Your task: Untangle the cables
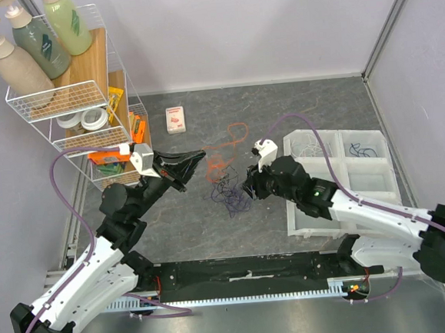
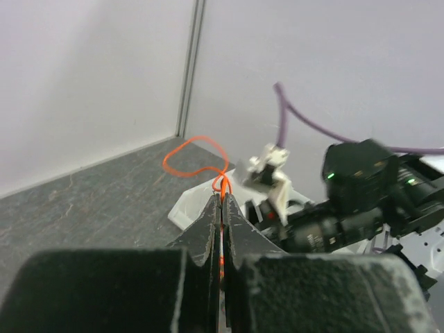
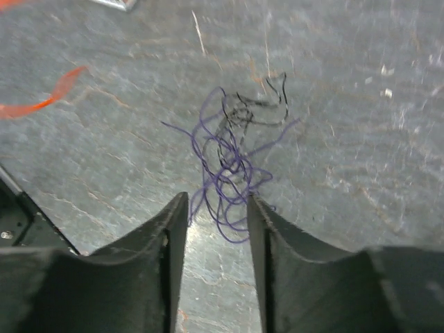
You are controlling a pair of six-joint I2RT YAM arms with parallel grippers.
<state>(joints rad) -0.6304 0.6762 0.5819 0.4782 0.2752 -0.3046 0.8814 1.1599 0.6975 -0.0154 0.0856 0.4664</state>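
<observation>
Lying tangled, two cables point(image 3: 225, 173); one orange cable point(image 2: 166, 161) pinched.

Bright, even light with soft shadows; the left wrist view is blurred, its lower frame dark.

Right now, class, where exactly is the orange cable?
In the top view the orange cable sits mid-table, left of the white compartment tray and just beyond the purple-and-dark tangle; the left gripper pinches part of it.
</observation>
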